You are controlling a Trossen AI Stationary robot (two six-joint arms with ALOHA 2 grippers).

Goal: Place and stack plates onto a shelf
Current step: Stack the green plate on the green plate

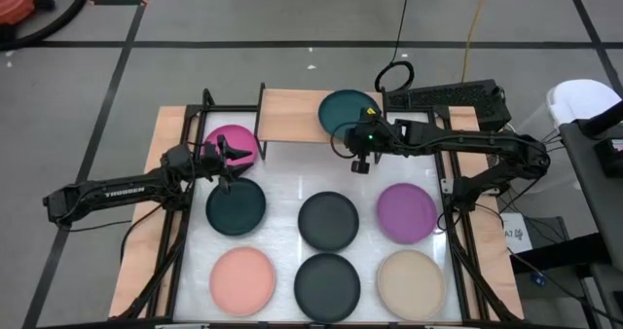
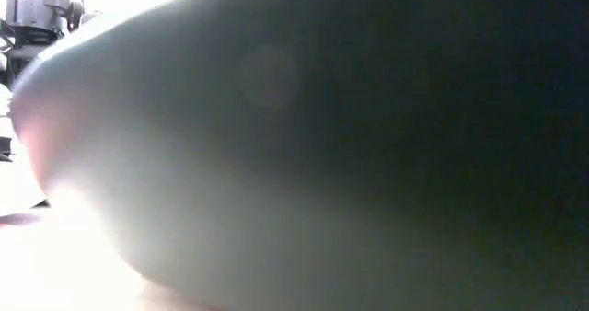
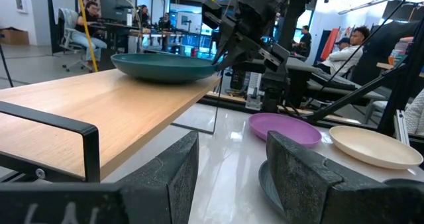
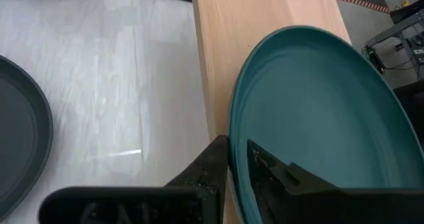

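A dark teal plate (image 1: pixel 347 110) lies on the right part of the light-wood shelf (image 1: pixel 292 115), also seen in the left wrist view (image 3: pixel 165 66). My right gripper (image 4: pixel 237 151) is shut on its rim at the shelf's near edge. My left gripper (image 3: pixel 232 174) is open and empty, hovering at the near edge of the magenta plate (image 1: pixel 231 142), which lies on the table left of the shelf, just behind the second dark teal plate (image 1: pixel 236 209). The low view is filled by one blurred dark plate (image 2: pixel 322 145) close to the camera. My right gripper pinches the dark teal plate's rim (image 4: pixel 232 134) on the side toward the table's near edge, one finger (image 4: pixel 281 174) inside the bowl and one (image 4: pixel 209 164) outside it. The fingers slant down from the near-right side. The plate's underside rests on the shelf board (image 3: pixel 165 79).
On the white tabletop lie a charcoal plate (image 1: pixel 328 219), a purple plate (image 1: pixel 406 212), a salmon plate (image 1: pixel 242 280), a second charcoal plate (image 1: pixel 328 285) and a beige plate (image 1: pixel 411 283). The shelf's left half (image 1: pixel 287 115) is bare wood. People sit in the room behind.
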